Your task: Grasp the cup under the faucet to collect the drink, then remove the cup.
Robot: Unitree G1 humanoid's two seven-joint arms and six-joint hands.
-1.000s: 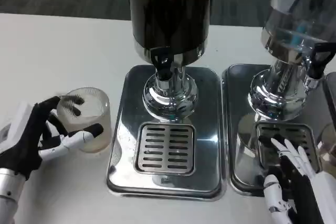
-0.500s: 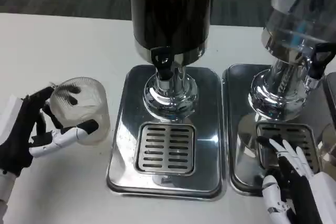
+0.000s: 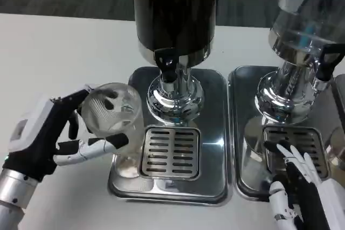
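My left hand (image 3: 46, 141) grips the cup (image 3: 114, 119) at centre-left, tilted, heading under the faucet (image 3: 168, 64); my right hand (image 3: 302, 184) rests open, lower right.

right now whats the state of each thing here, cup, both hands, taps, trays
cup: empty, tilted, held by the left hand over the left edge of the dark dispenser's tray
left hand: grips the cup
right hand: fingers spread, holds nothing, over the right tray
dark dispenser: tap not pouring
left tray: nothing on its grate
clear dispenser: tap not pouring
right tray: fingers over its grate
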